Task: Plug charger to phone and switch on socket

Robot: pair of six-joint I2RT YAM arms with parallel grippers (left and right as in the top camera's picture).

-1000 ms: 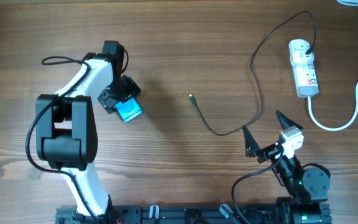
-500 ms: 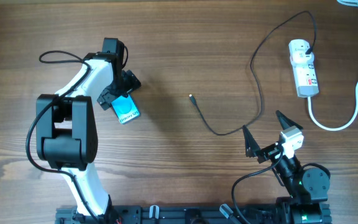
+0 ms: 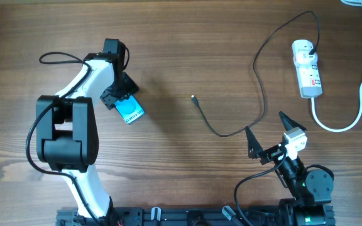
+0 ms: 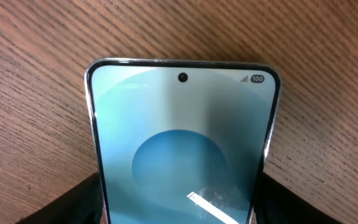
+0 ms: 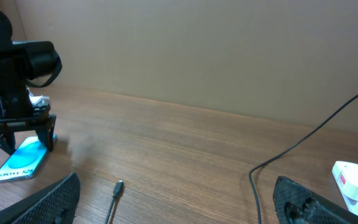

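The phone [image 3: 131, 112] lies flat on the wooden table at the left, its light-blue screen with a teal oval facing up [image 4: 182, 143]. My left gripper [image 3: 119, 98] is shut on the phone's far end, one finger against each long edge [image 4: 179, 205]. The charger's black cable [image 3: 259, 94] runs from its metallic plug tip [image 3: 193, 97] at the table's middle to a white adapter [image 3: 302, 46] on the socket [image 3: 309, 76] at the far right. My right gripper [image 3: 264, 122] is open and empty, above the table near the front right; the plug tip [image 5: 118, 186] lies ahead of it.
The socket's thick white cord [image 3: 338, 127] loops at the right edge and leaves at the top right. The cable's slack [image 3: 228, 133] curves close in front of my right gripper. A wall stands behind the table in the right wrist view [image 5: 197, 50].
The phone has turned slightly back and forth on the table in my left gripper, which shifted with it. The right arm, the cable and the socket have not moved.
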